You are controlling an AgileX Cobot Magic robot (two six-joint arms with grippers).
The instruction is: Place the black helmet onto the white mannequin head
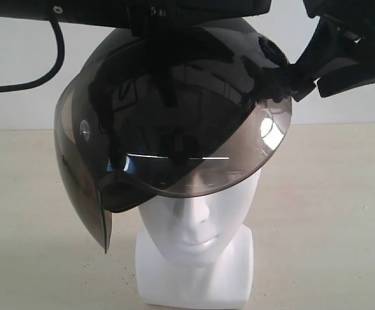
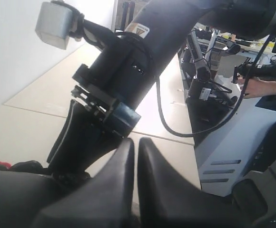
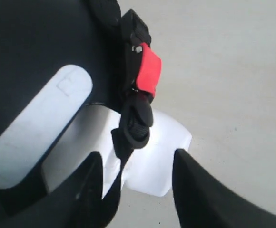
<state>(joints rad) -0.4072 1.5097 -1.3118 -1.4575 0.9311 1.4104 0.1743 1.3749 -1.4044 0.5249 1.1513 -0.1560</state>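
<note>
Far left of exterior view: black cable (image 1: 57,55) looping down from black arm link (image 1: 77,10) along the top edge. Centre: matte black open-face helmet (image 1: 174,110) with smoky brown curved visor, seated on glossy white mannequin head (image 1: 197,229), askew, visor edge dropping lowest on the view's left, forehead and eyes hidden behind it, nose and lips showing below. All standing on beige table top (image 1: 330,226). Upper right: right gripper (image 1: 281,84) against the helmet side just beside the round visor pivot; spread or not cannot be told from here. Left wrist view only: left gripper (image 2: 135,145), black fingers pressed together, nothing seen between them; beyond, the other black arm bearing a small yellow triangle warning sticker (image 2: 140,29), print too small to read; pale grey box (image 2: 54,23) mounted on it; person's hand (image 2: 254,88) at far benches. Right wrist view only: right gripper fingers (image 3: 200,190) spread, pinching nothing; black chin strap with red tab (image 3: 147,71) hanging in the gap; pale oblong sticker (image 3: 38,123) on the helmet shell, faint square outline, writing not legible; blocky neck base (image 3: 162,156) underneath.
</note>
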